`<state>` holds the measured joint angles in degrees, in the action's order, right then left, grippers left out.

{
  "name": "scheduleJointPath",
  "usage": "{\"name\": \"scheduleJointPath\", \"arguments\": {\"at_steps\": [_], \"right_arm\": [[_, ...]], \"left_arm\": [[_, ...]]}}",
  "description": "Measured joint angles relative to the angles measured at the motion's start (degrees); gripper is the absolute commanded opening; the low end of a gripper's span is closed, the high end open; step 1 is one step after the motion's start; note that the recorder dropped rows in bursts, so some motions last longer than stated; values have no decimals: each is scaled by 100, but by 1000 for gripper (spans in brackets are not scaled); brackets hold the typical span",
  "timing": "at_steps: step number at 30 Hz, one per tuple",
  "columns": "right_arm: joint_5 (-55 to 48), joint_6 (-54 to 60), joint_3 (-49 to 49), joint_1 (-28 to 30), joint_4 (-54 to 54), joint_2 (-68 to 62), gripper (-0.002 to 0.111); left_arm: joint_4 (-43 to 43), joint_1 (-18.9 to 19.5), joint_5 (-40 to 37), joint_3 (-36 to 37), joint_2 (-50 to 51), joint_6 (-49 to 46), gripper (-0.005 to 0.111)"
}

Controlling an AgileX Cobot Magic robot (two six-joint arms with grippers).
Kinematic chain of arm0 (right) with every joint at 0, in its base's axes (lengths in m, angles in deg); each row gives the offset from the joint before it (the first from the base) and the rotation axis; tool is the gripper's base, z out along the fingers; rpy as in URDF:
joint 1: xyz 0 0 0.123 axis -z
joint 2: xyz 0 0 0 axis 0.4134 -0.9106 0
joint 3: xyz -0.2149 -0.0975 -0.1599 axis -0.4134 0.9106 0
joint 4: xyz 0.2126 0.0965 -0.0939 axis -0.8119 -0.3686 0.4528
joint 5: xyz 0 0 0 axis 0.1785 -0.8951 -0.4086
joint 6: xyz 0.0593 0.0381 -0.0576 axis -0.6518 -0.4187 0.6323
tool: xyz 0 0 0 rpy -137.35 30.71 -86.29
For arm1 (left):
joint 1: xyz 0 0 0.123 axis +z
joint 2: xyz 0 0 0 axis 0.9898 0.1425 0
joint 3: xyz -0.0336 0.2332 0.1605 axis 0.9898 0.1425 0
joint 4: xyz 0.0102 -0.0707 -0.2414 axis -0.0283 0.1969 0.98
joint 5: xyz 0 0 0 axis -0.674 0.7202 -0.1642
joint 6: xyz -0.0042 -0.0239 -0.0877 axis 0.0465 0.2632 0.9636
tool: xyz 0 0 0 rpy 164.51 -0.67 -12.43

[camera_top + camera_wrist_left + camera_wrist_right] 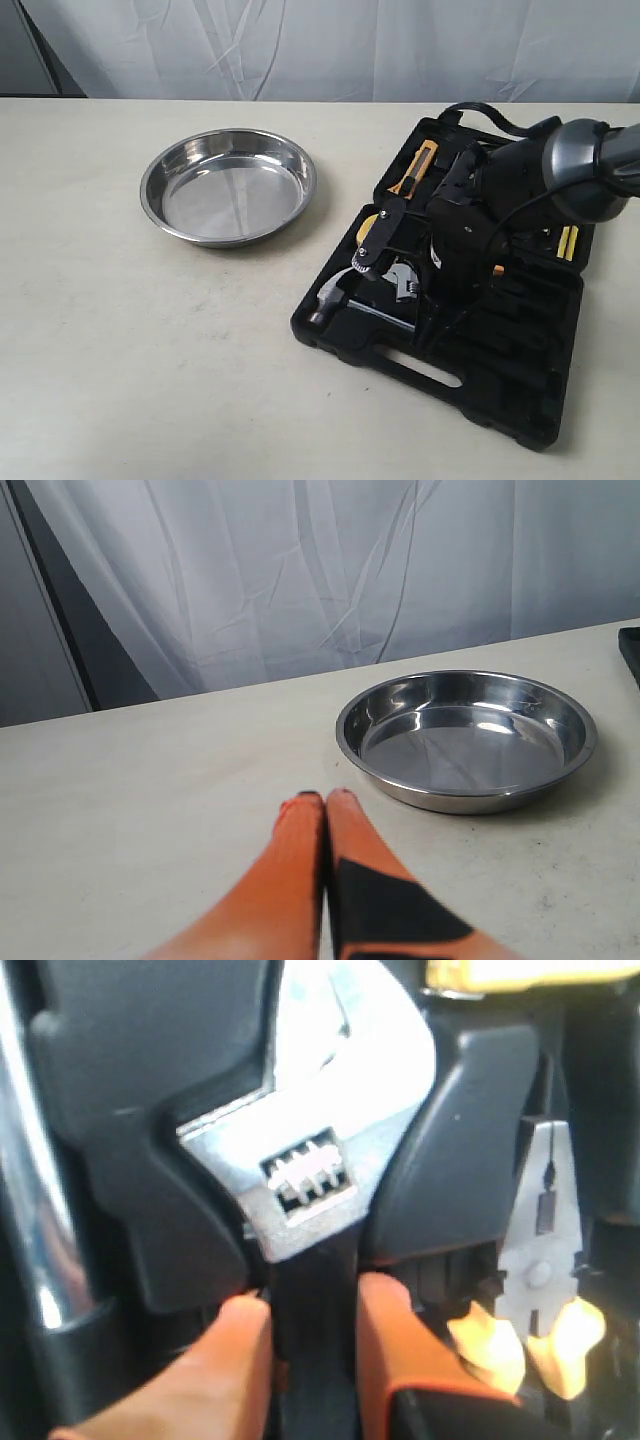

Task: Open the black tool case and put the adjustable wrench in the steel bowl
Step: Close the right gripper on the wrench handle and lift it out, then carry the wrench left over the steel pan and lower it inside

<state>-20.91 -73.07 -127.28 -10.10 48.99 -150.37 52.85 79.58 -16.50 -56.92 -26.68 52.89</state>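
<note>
The black tool case (pixel 500 390) lies open on the right of the table, its moulded recesses (pixel 140 1110) showing. The adjustable wrench (pixel 403 282) rests in its recess, silver head (pixel 320 1140) up and slim black handle running down between my right gripper's orange fingers (pixel 400 1330). My right gripper (pixel 312 1305) is shut on that handle, with a finger pressed against each side. The steel bowl (pixel 228 185) sits at the left with nothing in it. My left gripper (pixel 326 798) is shut and holds nothing, well above the table a short way from the bowl (pixel 467 738). It does not show in the exterior view.
A silver-headed hammer (pixel 330 297) lies in the case beside the wrench. Pliers with pale handles (pixel 540 1260) sit in the recess on the other side. An orange-handled tool (pixel 418 165) lies in the far half of the case. A white curtain hangs behind the table.
</note>
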Motion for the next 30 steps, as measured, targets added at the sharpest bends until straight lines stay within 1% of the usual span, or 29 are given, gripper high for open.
{"name": "scheduleJointPath", "arguments": {"at_steps": [8, 12, 17, 27, 30], "right_arm": [[45, -38, 20, -99, -13, 169, -1], [44, -121, 92, -151, -303, 442, -1], [20, -147, 92, -151, -389, 657, -1], [47, -178, 95, -151, -229, 1063, -1], [433, -178, 95, -151, -111, 1063, -1]], "left_arm": [[0, 0, 0, 0, 0, 0, 0], [0, 0, 0, 0, 0, 0, 0], [0, 0, 0, 0, 0, 0, 0], [0, 0, 0, 0, 0, 0, 0], [0, 0, 0, 0, 0, 0, 0]]}}
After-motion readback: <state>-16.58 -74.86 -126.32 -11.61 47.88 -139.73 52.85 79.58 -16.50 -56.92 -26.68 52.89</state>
